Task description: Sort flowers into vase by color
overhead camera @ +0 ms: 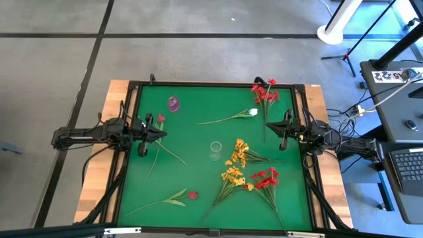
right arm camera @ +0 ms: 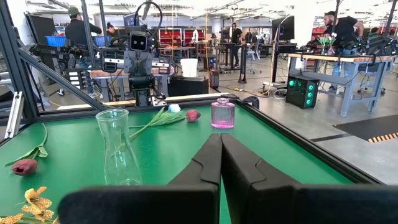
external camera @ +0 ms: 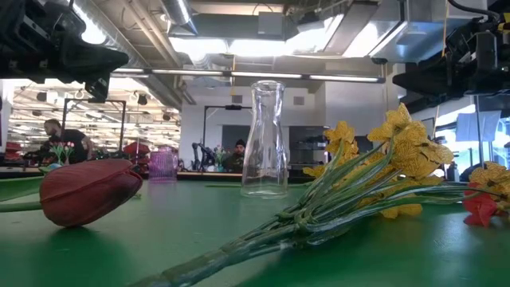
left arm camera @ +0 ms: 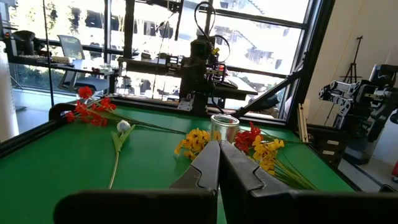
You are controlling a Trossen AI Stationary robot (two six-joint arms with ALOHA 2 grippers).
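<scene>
Lying on the green tabletop (overhead camera: 198, 152): two red clusters (overhead camera: 265, 94), two yellow clusters (overhead camera: 238, 152), two white blooms (overhead camera: 253, 112), two dark buds (overhead camera: 192, 195). Standing: one clear vase (overhead camera: 215, 148), one pink vase (overhead camera: 173, 103). Both grippers' jaws together, left gripper (overhead camera: 160, 133), right gripper (overhead camera: 269, 123).

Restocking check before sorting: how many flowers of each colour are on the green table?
Red artificial flower clusters: 2
Yellow-orange artificial flower clusters: 2
White artificial blooms: 2
Dark pink-red artificial buds: 2
Total: 8

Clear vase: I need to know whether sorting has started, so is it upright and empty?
Upright and empty: the clear vase stands on the green mat, and nothing shows through its glass. The flowers lie flat around it.
</scene>
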